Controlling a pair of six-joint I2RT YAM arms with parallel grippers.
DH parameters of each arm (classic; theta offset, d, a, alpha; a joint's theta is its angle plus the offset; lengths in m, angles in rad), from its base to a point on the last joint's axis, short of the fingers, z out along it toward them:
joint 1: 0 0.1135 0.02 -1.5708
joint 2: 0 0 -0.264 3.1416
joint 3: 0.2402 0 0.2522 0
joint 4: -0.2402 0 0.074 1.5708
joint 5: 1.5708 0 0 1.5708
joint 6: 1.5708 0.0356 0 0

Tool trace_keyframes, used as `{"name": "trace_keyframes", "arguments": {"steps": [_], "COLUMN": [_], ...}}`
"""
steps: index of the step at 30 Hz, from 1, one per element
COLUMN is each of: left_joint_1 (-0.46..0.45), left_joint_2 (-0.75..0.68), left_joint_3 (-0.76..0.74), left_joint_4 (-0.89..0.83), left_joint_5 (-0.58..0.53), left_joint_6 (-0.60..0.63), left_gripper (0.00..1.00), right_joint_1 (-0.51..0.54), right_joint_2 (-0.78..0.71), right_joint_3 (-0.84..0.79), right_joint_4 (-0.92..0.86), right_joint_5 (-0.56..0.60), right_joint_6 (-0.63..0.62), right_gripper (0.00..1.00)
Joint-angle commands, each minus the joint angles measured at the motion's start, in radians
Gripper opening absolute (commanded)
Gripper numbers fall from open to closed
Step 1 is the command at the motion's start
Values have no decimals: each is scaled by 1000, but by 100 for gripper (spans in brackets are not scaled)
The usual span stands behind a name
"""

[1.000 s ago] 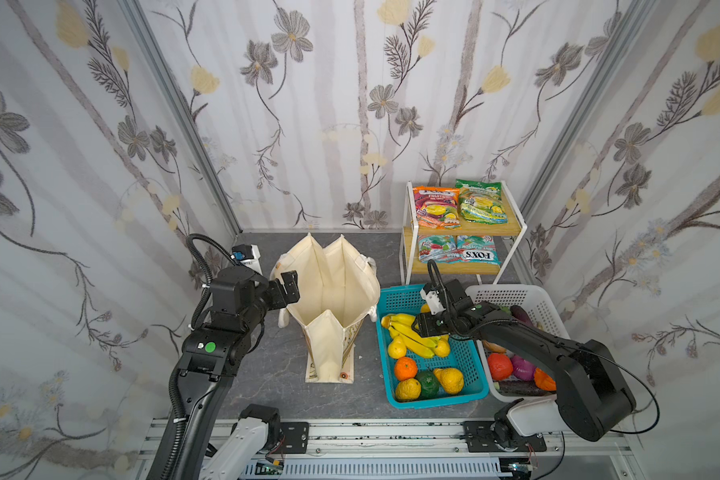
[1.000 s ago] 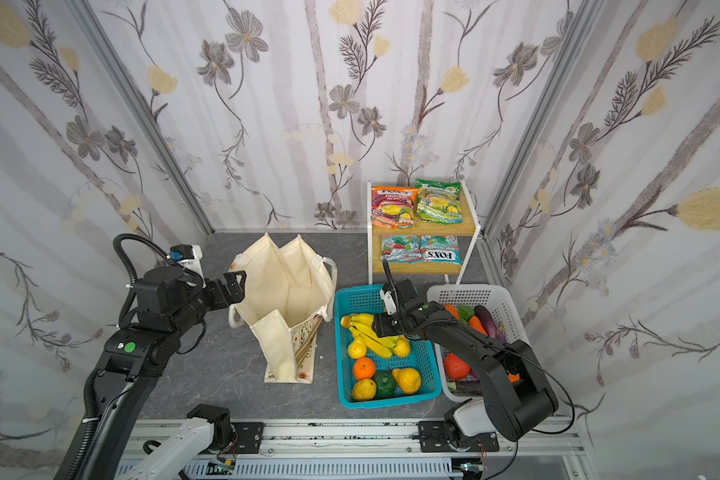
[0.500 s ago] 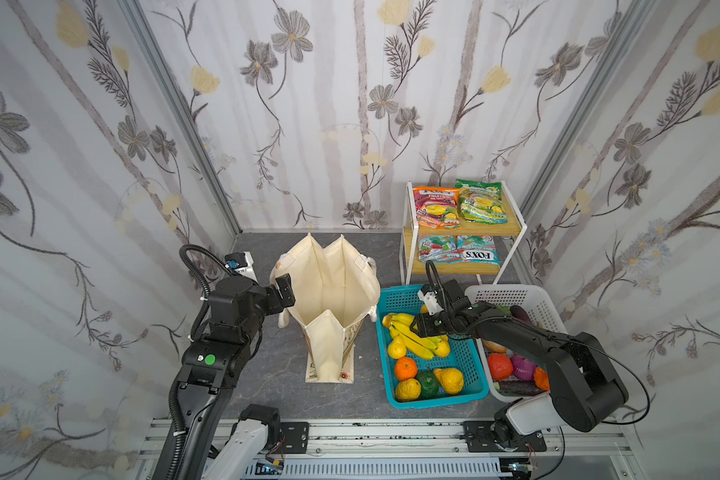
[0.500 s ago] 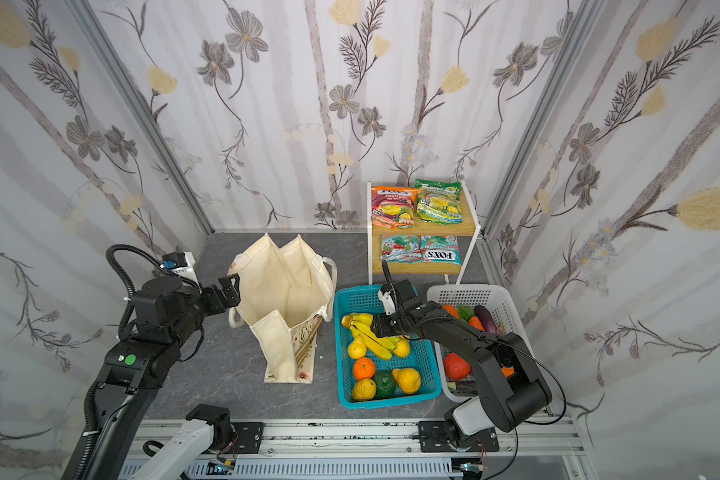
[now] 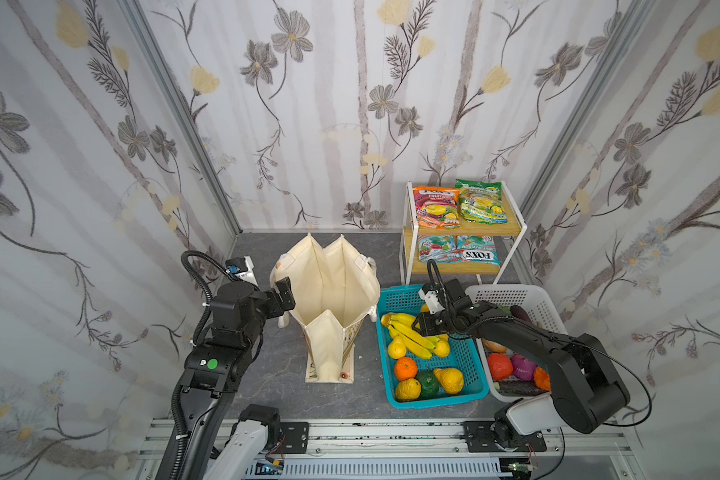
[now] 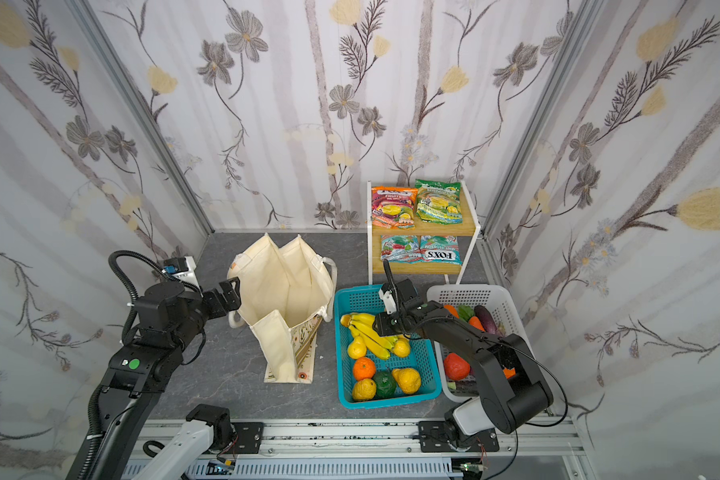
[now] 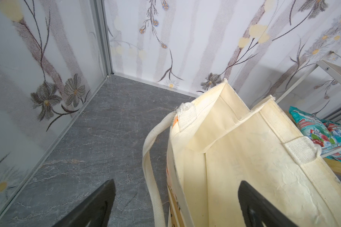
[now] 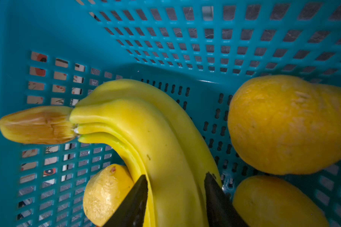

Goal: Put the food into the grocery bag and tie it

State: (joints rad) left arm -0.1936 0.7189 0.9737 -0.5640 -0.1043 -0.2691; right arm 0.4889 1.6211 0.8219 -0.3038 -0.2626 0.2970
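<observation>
In both top views the bag (image 5: 329,286) is standing open, the left claw (image 5: 285,296) hovering beside its rim, spread wide; the right claw (image 5: 422,327) is reaching into the blue basket (image 5: 437,402), onto the banana bunch (image 5: 408,338). From the left wrist, the fingers (image 7: 98,206) are gaping, holding nothing (a white handle (image 7: 149,157) is drooping down the bag's side). From the right wrist, fingers (image 8: 134,200) are straddling the banana bunch (image 8: 146,121), which is lying in the blue basket (image 8: 185,39); I cannot tell whether they are clamping it
</observation>
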Motion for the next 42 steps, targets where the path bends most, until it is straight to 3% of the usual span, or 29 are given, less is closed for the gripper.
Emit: {"name": "trace_keyframes", "arguments": {"steps": [1,9,13,28,34,42], "left_joint_1": [0,0,0,0,9,43], "left_joint_2": [-4,-6,-8,-13,32,125], "left_joint_3": [-7,-7,-12,21,68,99], "left_joint_4": [39,47,49,80,44,-11], "left_joint_5": [-14,-15,-16,-22,-118,-71], "left_joint_6": [1,4,4,-17,-59,-48], "left_gripper": [100,100,100,100,100,100], "right_joint_1": [-1,-1,-1,-1,9,80], "right_joint_2": [-12,-14,-20,-336,-414,-400], "right_joint_3": [5,6,7,22,114,313], "right_joint_4": [24,21,20,-14,-62,-113], "right_joint_5": [21,28,29,215,261,345], "right_joint_6": [-4,-10,-12,11,11,-42], "right_gripper": [45,43,37,33,33,32]}}
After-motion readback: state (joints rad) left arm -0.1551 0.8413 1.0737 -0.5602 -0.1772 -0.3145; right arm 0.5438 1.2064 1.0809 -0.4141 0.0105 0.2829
